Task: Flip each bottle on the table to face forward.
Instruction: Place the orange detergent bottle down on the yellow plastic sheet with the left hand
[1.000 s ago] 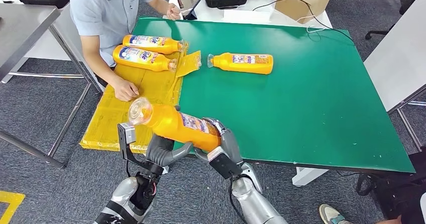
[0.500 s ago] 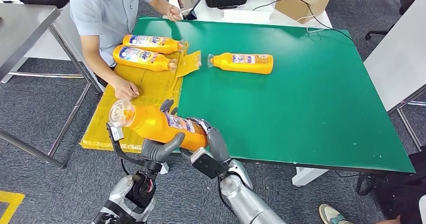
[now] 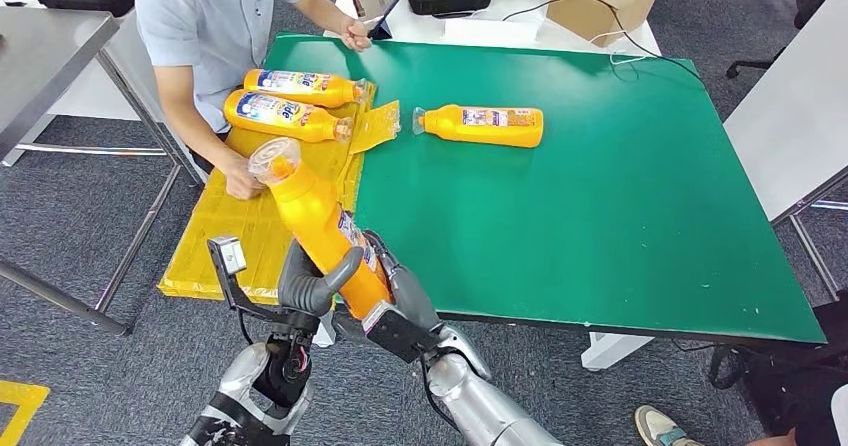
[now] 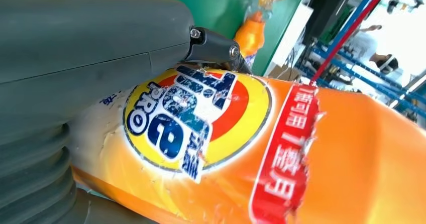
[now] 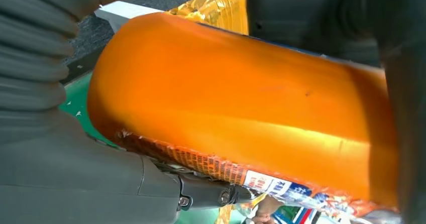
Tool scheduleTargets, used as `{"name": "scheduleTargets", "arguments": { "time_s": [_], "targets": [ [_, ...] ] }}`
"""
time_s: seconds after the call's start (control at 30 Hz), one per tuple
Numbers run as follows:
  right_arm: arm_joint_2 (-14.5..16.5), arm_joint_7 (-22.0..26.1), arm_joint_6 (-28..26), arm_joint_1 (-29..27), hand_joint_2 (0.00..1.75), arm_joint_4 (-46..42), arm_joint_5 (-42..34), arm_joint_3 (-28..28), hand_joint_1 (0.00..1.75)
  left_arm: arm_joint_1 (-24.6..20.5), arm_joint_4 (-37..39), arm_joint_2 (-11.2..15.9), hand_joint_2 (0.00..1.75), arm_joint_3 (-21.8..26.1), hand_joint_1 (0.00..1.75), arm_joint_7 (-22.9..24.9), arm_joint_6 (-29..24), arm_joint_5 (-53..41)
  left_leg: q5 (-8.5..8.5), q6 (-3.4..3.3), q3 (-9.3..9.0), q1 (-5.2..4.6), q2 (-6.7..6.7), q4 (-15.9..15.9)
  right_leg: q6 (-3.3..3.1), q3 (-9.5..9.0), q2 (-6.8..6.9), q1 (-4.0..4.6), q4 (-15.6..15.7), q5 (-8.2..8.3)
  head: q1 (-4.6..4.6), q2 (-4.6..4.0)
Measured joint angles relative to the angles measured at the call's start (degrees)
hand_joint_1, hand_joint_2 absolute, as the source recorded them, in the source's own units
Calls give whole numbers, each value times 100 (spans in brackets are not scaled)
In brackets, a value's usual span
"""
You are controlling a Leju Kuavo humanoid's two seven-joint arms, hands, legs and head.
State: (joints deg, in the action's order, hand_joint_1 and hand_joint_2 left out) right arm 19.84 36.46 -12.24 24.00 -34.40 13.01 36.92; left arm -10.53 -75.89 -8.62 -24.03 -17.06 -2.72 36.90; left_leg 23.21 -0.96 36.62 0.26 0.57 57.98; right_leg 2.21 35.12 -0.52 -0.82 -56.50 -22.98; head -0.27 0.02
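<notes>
Bench: the green bench (image 3: 600,216) lies past both hands, and its near edge is right by them.
Yellow mat: a yellow mat (image 3: 230,236) lies on the bench, out beyond the left hand.
Person: a person (image 3: 205,26) sits at the far side of the mat with one hand resting on it.
Held bottle: the orange bottle (image 3: 315,226) is up in the air between both hands, over the near edge.
What changed: a moment ago it lay almost flat; now its cap end points up and away, toward the mat.
What that means: I think the turn is partway done, and the bottle must next go down with its label showing.
Left hand: the left hand (image 3: 310,288) grips the low part of the bottle.
Right hand: the right hand (image 3: 395,301) is letting go of the same low part on the other side.
Other bottles: two bottles (image 3: 295,101) lie on the mat, and one bottle (image 3: 480,125) lies on the green, all far past the hands.
Left wrist view: it shows the round front label (image 4: 196,121) close up.
Right wrist view: it shows the plain orange side, with only a label edge.
</notes>
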Motion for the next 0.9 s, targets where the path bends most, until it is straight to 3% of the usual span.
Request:
{"name": "scheduleTargets", "arguments": {
  "time_s": [0.13,0.4,0.63,0.7,0.9],
  "targets": [
    [-28,90,-38,42,0,17,216,127,0,-24,29,-11,175,79,175,-188,-321,-88,0,0,0,-1,0,0,0,1,0,-1,0,0,1,0],
    [-66,231,-634,51,0,19,553,349,0,-235,265,-26,175,350,175,-357,-573,-155,0,0,0,0,-5,0,-1,2,-1,0,0,1,0,0],
    [-143,255,-853,-238,0,-161,239,473,0,-535,476,43,175,564,175,-423,-607,-453,0,1,2,1,-1,0,-1,3,0,1,-1,0,1,0],
    [-238,255,-985,-353,0,-256,166,457,0,-660,532,115,175,637,175,-624,-1016,-904,0,0,2,1,-1,0,-1,3,-1,0,-1,0,2,0],
    [-541,255,-1185,-585,0,-483,208,279,0,-1130,884,463,175,965,175,-1379,-2936,-3429,-2,0,2,1,4,0,-1,0,1,1,-1,1,1,0]
  ]
}}
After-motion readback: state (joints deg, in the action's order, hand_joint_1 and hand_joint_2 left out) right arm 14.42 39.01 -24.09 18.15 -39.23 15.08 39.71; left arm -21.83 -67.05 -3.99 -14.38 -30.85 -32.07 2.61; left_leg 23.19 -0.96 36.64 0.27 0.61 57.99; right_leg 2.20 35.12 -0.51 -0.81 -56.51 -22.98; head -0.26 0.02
